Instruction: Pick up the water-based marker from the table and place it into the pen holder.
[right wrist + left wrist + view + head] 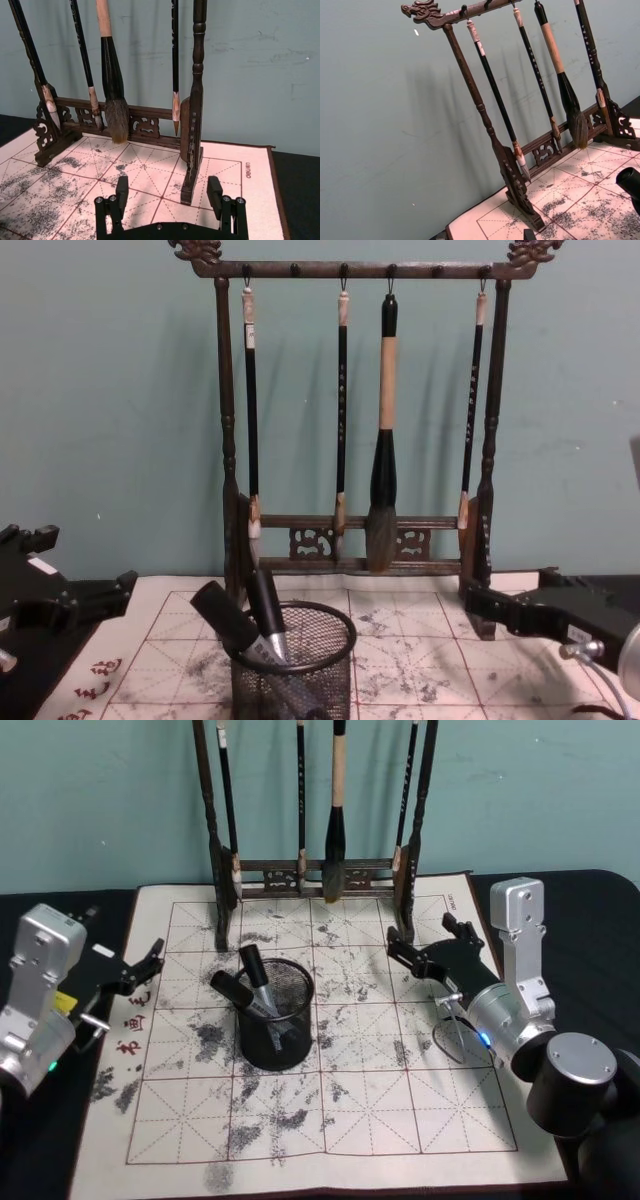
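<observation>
The pen holder (285, 1042) is a round black wire-mesh cup standing on the felt mat, left of centre; it also shows low in the chest view (300, 672). Two black water-based markers (252, 970) (267, 605) lean inside it, caps up and tilted left. A dark marker end (629, 181) shows at the edge of the left wrist view. My left gripper (140, 970) hovers open to the left of the holder, holding nothing. My right gripper (425, 952) (168, 192) hovers open to the right of it, near the rack's right foot, with nothing between its fingers.
A tall dark wooden brush rack (320, 875) (360, 540) with several hanging brushes stands at the back of the mat. The ink-stained gridded mat (380, 1080) covers a black table (600, 920). A teal wall rises behind.
</observation>
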